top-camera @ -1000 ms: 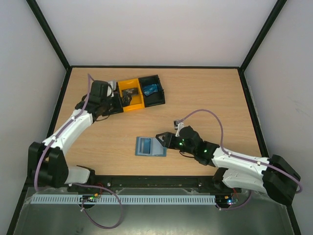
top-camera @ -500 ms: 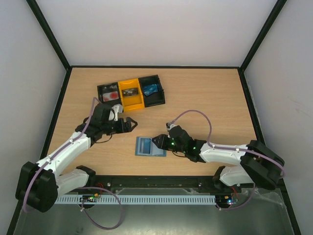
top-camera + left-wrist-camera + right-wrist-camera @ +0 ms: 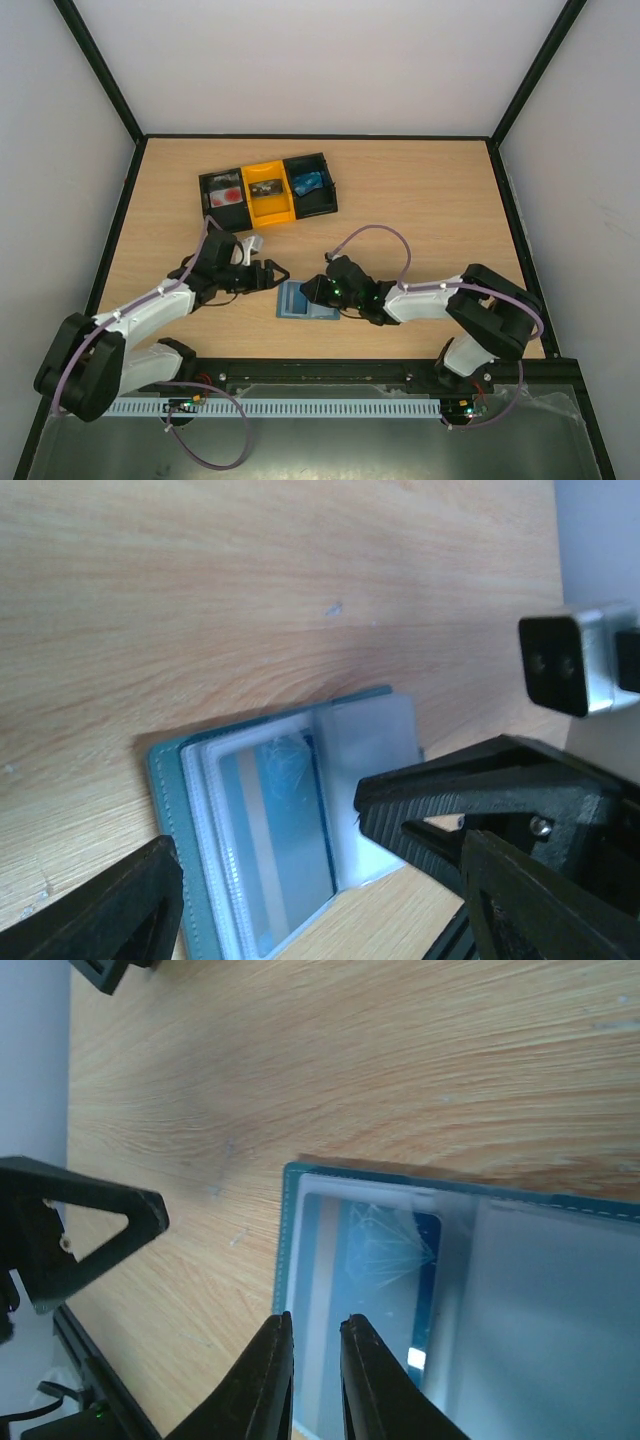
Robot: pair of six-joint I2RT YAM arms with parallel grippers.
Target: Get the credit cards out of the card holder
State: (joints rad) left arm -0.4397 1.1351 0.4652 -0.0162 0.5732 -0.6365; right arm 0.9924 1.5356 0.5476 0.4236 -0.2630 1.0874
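The card holder point(image 3: 292, 301) lies open on the table point(image 3: 420, 200) near its front edge, between the 2 arms. A blue credit card point(image 3: 395, 1250) sits under a clear sleeve point(image 3: 370, 730), not yet out. The right gripper point(image 3: 313, 290), jaws nearly together, is at the holder's edge; whether it pinches anything is unclear. The left gripper point(image 3: 273, 275) hovers just beside, jaws wide. Extraction looks barely begun. Next, 1 gripper should pin the holder while the other draws the card.

An open card holder point(image 3: 292, 300) is laid flat on the wooden table point(image 3: 420, 190) near its front edge; a black-and-yellow tray point(image 3: 273, 215) is set farther back.
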